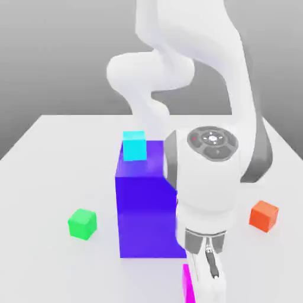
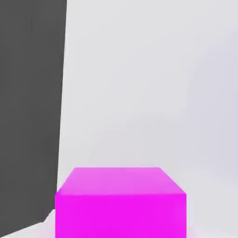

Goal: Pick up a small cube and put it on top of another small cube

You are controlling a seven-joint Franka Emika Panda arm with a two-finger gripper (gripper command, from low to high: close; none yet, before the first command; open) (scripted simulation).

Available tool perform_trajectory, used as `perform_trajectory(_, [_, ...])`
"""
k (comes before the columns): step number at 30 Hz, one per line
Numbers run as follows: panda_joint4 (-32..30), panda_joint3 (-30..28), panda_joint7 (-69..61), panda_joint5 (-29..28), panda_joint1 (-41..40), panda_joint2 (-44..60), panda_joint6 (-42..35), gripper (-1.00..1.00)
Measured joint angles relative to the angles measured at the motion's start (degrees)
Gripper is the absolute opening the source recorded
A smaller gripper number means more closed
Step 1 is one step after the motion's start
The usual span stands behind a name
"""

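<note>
Exterior view: the two-finger gripper [image 1: 208,273] is down at the worktop's near edge, closed on the small bright magenta-pink cube [image 1: 187,285].

Hand view shows that magenta-pink cube [image 2: 121,204] close under the camera, flat-faced and sharp-edged; it looks rigid and light, likely smooth, so a square pinch across two opposite flat sides, centred, should hold without twisting. Just beside the gripper stands the big blue-purple block [image 1: 148,207], carrying a small cyan cube [image 1: 134,146] on its far top corner. The small bright green cube [image 1: 82,223], the stacking target, sits on the white worktop [image 1: 53,177] toward the exterior view's left; a small orange cube [image 1: 264,215] lies toward the right edge.
</note>
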Motion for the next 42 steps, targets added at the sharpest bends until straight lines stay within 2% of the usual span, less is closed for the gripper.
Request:
perform_trajectory(9, [5.7,-0.8,-25.1,1.1,-9.5,-3.1,-23.3,-1.0])
perform_trajectory(16, [1.9,-6.0,-30.4,-1.8,-15.4,-5.9,-29.2,-1.0])
perform_trajectory(23, [-4.0,-10.8,-34.4,-6.1,-19.5,-7.6,-29.8,-1.0])
perform_trajectory(29, [-9.3,-13.4,-39.8,-9.9,-22.0,-9.3,-27.4,-1.0])
perform_trajectory(35, [-15.2,-14.9,-46.2,-13.1,-23.5,-12.2,-21.6,-1.0])
perform_trajectory(42, [-22.8,-15.5,-54.1,-15.6,-24.7,-18.3,-11.3,-1.0])
